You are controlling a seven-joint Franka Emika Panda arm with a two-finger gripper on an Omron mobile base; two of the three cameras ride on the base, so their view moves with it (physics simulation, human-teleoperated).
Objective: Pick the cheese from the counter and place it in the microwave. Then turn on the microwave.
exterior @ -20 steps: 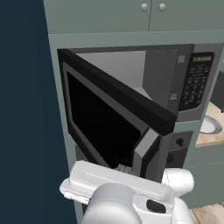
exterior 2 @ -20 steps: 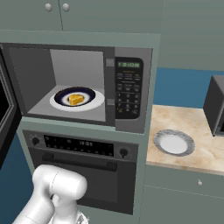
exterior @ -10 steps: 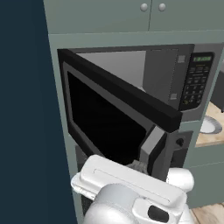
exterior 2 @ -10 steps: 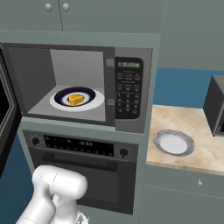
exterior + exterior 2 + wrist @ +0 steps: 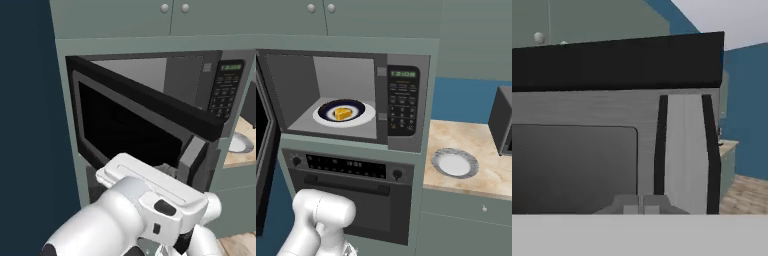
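With the cheese (image 5: 343,114) on its plate (image 5: 321,116) inside the microwave (image 5: 356,100), I keep my end effector (image 5: 643,204) pressed together, empty, low against the open door (image 5: 617,115) to push it shut.

**Arm held low, gripper closed**

The white arm (image 5: 145,210) is bent low in the front of the left base view, and its rounded link shows at the lower left of the right base view. The gripper (image 5: 641,204) has its fingertips pressed together, with nothing between them.
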